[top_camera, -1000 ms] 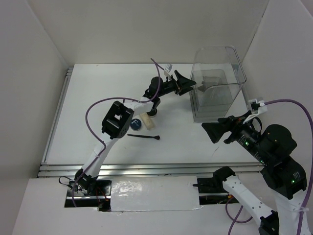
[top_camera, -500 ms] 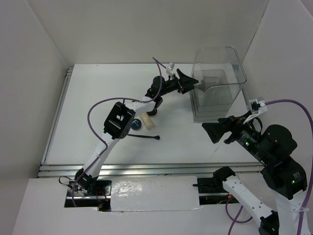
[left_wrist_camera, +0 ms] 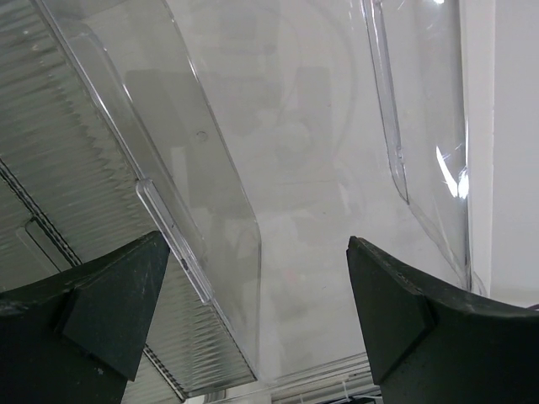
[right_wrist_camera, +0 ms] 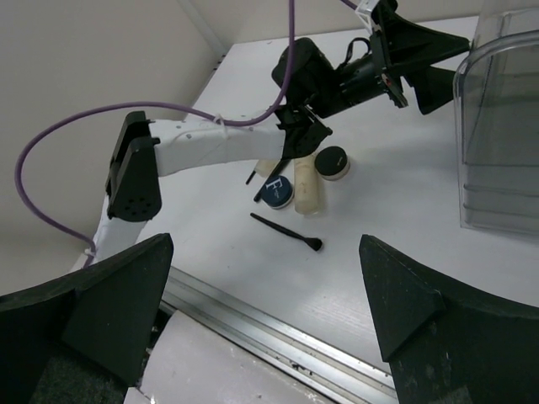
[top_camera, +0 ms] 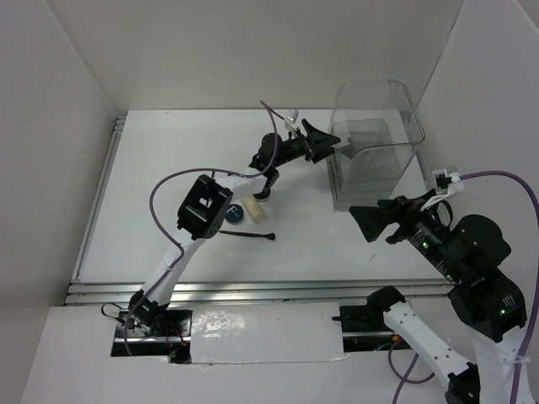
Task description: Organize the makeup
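Note:
The makeup lies in a cluster mid-table: a dark-blue compact (top_camera: 235,214) (right_wrist_camera: 276,191), a beige tube (top_camera: 253,210) (right_wrist_camera: 306,190), a round black compact (top_camera: 264,195) (right_wrist_camera: 333,162) and a thin black brush (top_camera: 248,235) (right_wrist_camera: 286,232). A second beige tube (right_wrist_camera: 268,167) and a thin pencil (right_wrist_camera: 253,177) are partly hidden behind the left arm. My left gripper (top_camera: 324,143) (left_wrist_camera: 257,244) (right_wrist_camera: 438,63) is open and empty, right at the clear box's left side. My right gripper (top_camera: 370,223) (right_wrist_camera: 265,244) is open and empty, raised in front of the box.
The tall clear plastic box (top_camera: 375,160) (left_wrist_camera: 210,194) (right_wrist_camera: 505,126) stands at the back right with ribbed inner dividers. A metal rail (top_camera: 253,290) runs along the table's near edge, another along the left edge (top_camera: 101,194). White walls enclose the table.
My left gripper has edged up a little. My right gripper has barely shifted. The makeup has not moved.

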